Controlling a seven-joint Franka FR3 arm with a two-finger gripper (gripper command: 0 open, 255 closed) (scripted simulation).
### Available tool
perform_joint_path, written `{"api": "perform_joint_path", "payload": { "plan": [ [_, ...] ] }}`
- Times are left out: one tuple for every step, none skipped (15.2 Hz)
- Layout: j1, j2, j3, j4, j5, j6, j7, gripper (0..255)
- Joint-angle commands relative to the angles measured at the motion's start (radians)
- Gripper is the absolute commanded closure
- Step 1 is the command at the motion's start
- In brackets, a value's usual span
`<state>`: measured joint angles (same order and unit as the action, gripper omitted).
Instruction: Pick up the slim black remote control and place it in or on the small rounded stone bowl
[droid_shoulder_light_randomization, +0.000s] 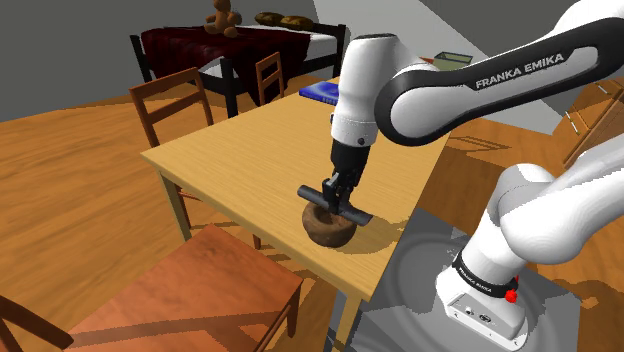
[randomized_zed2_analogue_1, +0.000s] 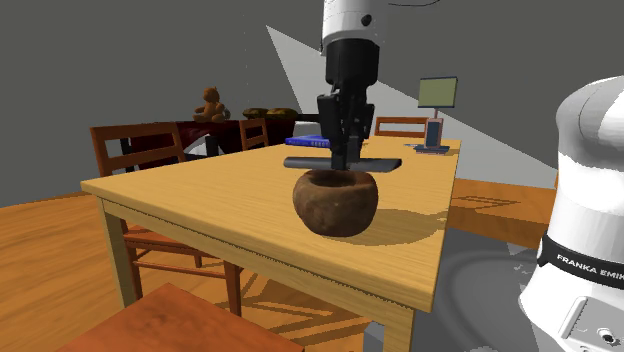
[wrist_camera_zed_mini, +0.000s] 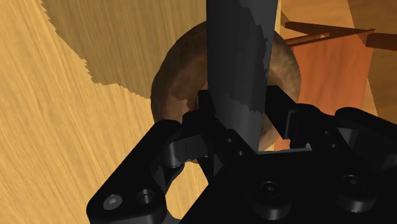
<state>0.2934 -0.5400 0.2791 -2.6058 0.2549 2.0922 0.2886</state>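
A slim black remote (droid_shoulder_light_randomization: 308, 193) lies level in my gripper (droid_shoulder_light_randomization: 336, 197), which is shut on its middle. It hangs directly over the mouth of a small rounded brown stone bowl (droid_shoulder_light_randomization: 330, 230), about at rim height; whether it touches the rim I cannot tell. The bowl stands near the front edge of the wooden table (droid_shoulder_light_randomization: 250, 145), close to the stand. The second exterior view has the remote (randomized_zed2_analogue_1: 384, 162) crossing above the bowl (randomized_zed2_analogue_1: 336, 205), with the gripper (randomized_zed2_analogue_1: 343, 160) coming straight down. In the wrist view the remote (wrist_camera_zed_mini: 240, 51) runs between the fingers (wrist_camera_zed_mini: 205, 109), the bowl (wrist_camera_zed_mini: 173, 83) beneath it.
A blue book (droid_shoulder_light_randomization: 322, 91) lies at the table's far edge, and a small screen (randomized_zed2_analogue_1: 437, 93) stands by the far corner. Wooden chairs (droid_shoulder_light_randomization: 175, 100) surround the table; one seat (droid_shoulder_light_randomization: 190, 295) is just below the bowl's edge. A bed (droid_shoulder_light_randomization: 230, 45) stands behind.
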Motion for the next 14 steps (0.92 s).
{"api": "perform_joint_path", "payload": {
  "plan": [
    [0.000, 0.008, 0.002, -0.012, 0.002, 0.020, -0.003, 255],
    [0.000, 0.008, 0.002, -0.011, 0.002, 0.020, -0.003, 255],
    [0.000, 0.008, 0.002, -0.011, 0.002, 0.020, -0.003, 255],
    [0.000, 0.008, 0.002, -0.011, 0.002, 0.020, -0.003, 255],
    [0.000, 0.008, 0.002, -0.011, 0.002, 0.020, -0.003, 255],
    [0.000, 0.008, 0.002, -0.011, 0.002, 0.020, -0.003, 255],
    [0.000, 0.008, 0.002, -0.011, 0.002, 0.020, -0.003, 255],
    [0.000, 0.008, 0.002, -0.011, 0.002, 0.020, -0.002, 255],
    [0.000, 0.008, 0.002, -0.011, 0.002, 0.020, -0.003, 0],
    [0.000, 0.008, 0.002, -0.011, 0.002, 0.020, -0.002, 0],
    [0.000, 0.008, 0.002, -0.012, 0.002, 0.020, -0.002, 0],
    [0.000, 0.008, 0.002, -0.012, 0.002, 0.020, -0.002, 0],
    [0.000, 0.008, 0.002, -0.012, 0.002, 0.020, -0.003, 0],
    [0.000, 0.008, 0.002, -0.012, 0.002, 0.020, -0.002, 0]
  ]
}}
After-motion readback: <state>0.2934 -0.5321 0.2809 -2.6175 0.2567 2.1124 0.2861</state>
